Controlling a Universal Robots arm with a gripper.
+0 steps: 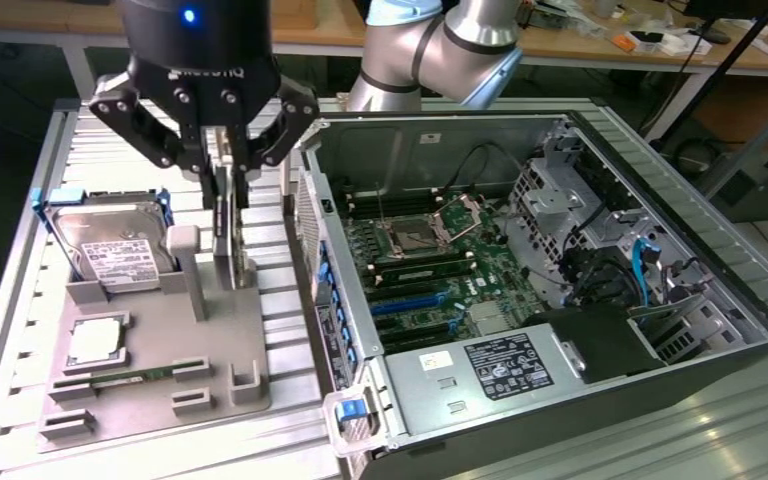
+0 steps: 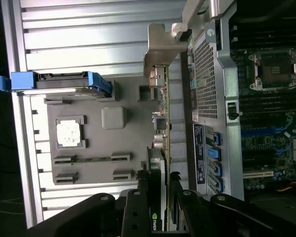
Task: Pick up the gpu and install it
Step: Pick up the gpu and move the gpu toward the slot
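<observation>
The gpu [image 1: 235, 250] stands on edge, thin and upright, over the grey holder plate [image 1: 224, 345] at the exterior view's left. My gripper [image 1: 231, 170] is shut on its upper part, one black finger on each face. I cannot tell whether its lower edge rests on the plate. In the wrist view the gpu [image 2: 164, 113] runs edge-on away from my gripper [image 2: 160, 197], with its silver end bracket [image 2: 160, 52] at the far end. The open computer case [image 1: 704, 270] lies on its side just to the right. Its motherboard [image 1: 424, 270] and blue expansion slots [image 1: 404, 300] are exposed.
On the holder plate sit a silver hard drive with blue clips [image 1: 111, 245], a processor chip [image 1: 95, 340] and a thin memory stick [image 1: 124, 377]. The case's perforated rear wall [image 2: 207, 79] stands close beside the card. A power supply [image 1: 491, 370] fills the case's near corner.
</observation>
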